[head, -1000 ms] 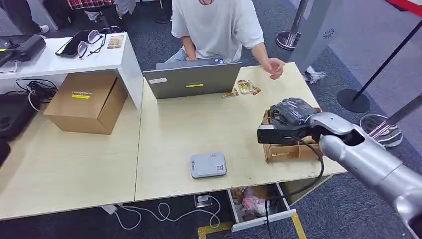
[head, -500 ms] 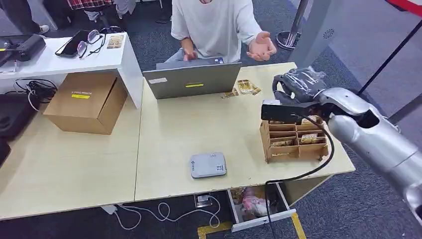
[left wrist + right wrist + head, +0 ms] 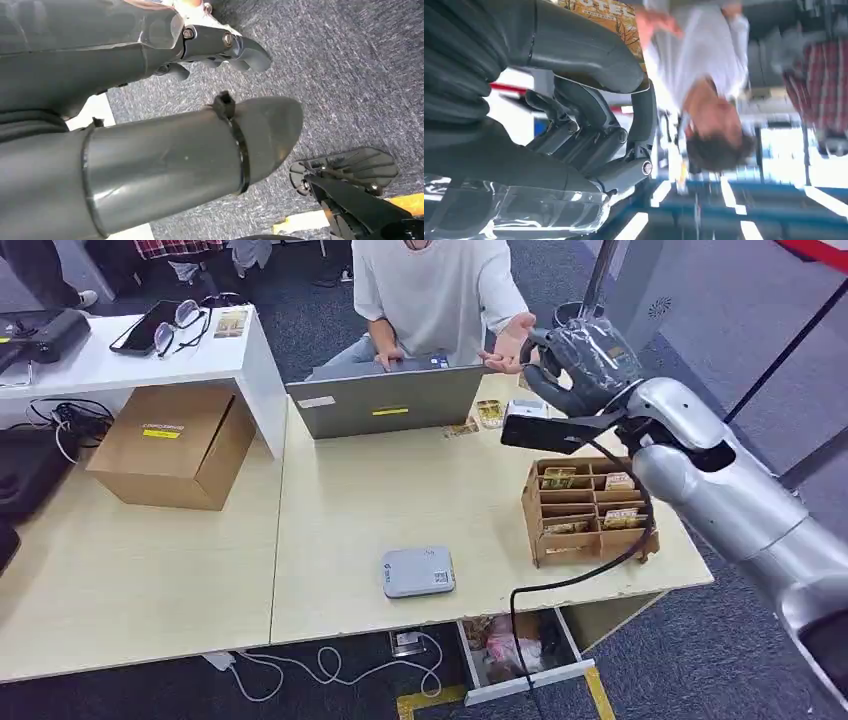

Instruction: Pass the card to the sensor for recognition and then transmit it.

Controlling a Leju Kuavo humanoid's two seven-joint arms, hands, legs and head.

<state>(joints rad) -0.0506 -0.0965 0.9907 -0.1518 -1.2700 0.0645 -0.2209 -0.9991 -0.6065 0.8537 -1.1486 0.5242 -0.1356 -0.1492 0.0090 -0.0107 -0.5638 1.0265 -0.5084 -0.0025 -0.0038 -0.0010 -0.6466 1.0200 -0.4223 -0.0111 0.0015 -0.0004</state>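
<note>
My right hand [image 3: 580, 358] is raised over the table's far edge, just beside a person's upturned open palm [image 3: 508, 343]. In the right wrist view my right hand [image 3: 574, 100] pinches a yellow-brown printed card [image 3: 606, 15] under its thumb, with the person's hand close beyond the card. The sensor [image 3: 418, 571], a flat grey box, lies on the table near the front edge, well away from the hand. My left hand [image 3: 150, 55] hangs over grey carpet with nothing in it and its fingers apart.
A wooden card rack [image 3: 588, 508] with several cards stands below my right arm. A grey laptop [image 3: 388, 400] and loose cards [image 3: 487, 416] lie in front of the seated person. A cardboard box [image 3: 172, 445] sits at the left.
My right hand lifted from the wooden card rack and swung up and away toward the person. The person raised an open palm to meet it.
</note>
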